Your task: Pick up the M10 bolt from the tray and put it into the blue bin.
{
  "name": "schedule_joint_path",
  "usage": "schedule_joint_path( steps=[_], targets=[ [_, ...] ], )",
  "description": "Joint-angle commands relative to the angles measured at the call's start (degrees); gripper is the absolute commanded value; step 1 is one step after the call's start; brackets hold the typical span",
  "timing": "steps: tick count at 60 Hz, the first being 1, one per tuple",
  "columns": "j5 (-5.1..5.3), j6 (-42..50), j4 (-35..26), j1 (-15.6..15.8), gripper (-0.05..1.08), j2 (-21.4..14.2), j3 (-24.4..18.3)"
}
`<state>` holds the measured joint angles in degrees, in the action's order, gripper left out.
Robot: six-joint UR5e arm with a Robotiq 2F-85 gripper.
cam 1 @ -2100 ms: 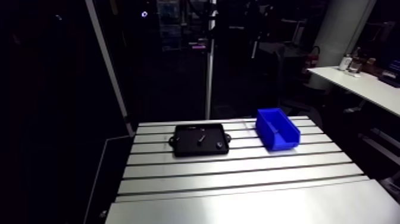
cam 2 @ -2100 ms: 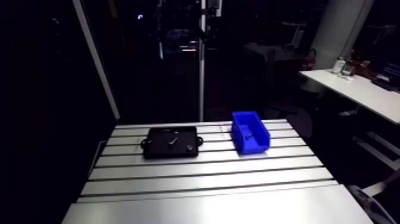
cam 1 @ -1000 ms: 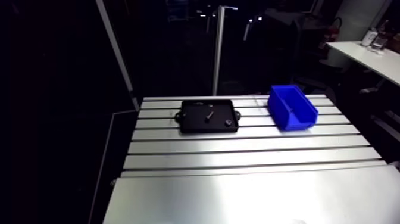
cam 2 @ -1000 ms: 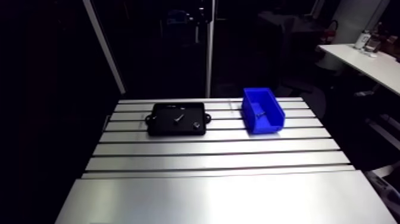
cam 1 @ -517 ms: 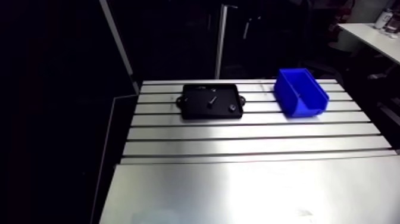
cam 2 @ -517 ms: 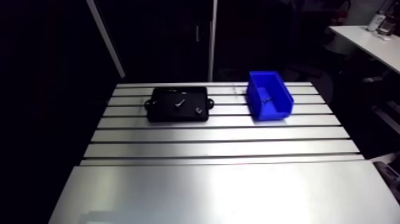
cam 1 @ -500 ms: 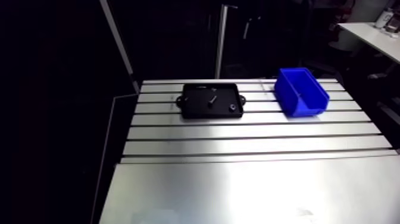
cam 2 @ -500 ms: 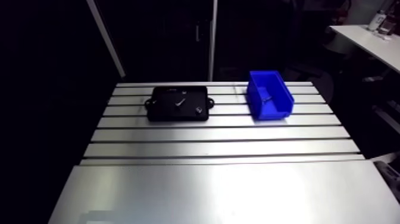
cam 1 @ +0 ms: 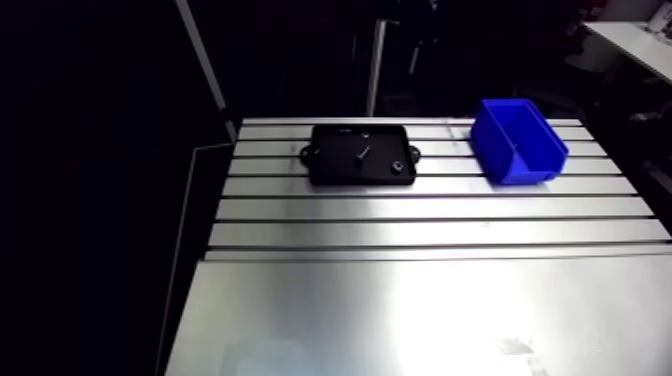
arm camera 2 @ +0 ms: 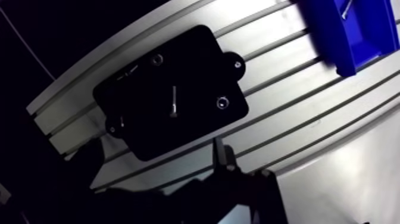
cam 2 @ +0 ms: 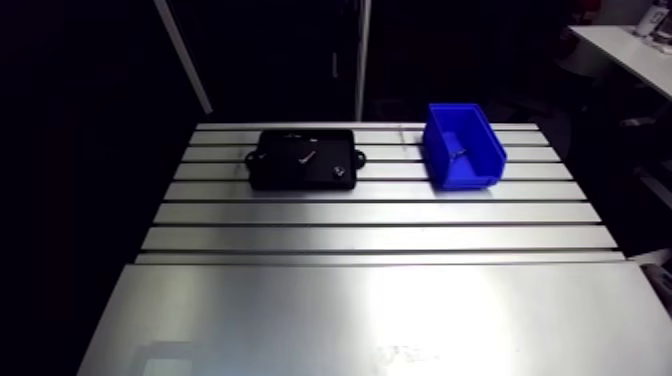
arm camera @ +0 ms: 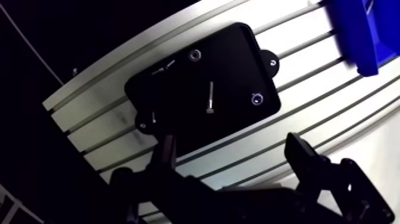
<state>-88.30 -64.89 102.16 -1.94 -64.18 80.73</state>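
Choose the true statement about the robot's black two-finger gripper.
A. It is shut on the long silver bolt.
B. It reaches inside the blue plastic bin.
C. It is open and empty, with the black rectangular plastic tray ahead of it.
C: in the wrist view the black two-finger gripper has its fingers wide apart with nothing between them, and the long silver bolt lies in the black rectangular plastic tray ahead of it.

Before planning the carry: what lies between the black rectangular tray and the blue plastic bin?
Only bare slotted aluminium table separates black rectangular tray and blue plastic bin; arm view.
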Motion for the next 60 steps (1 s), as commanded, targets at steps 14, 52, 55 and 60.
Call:
schedule_joint_path(
  steps=[14,52,55,60],
  targets=[
    [-0.59,-0.01,4.27,0.52,0.03,0.83,3.05],
    [-0.61,-0.09,10.65,1.24,0.4,4.54,7.0],
    [-0.6,-0.1,10.65,1.24,0.4,4.7,7.09],
    [-0.76,-0.18,10.73,1.24,0.4,4.81,7.52]
  ],
)
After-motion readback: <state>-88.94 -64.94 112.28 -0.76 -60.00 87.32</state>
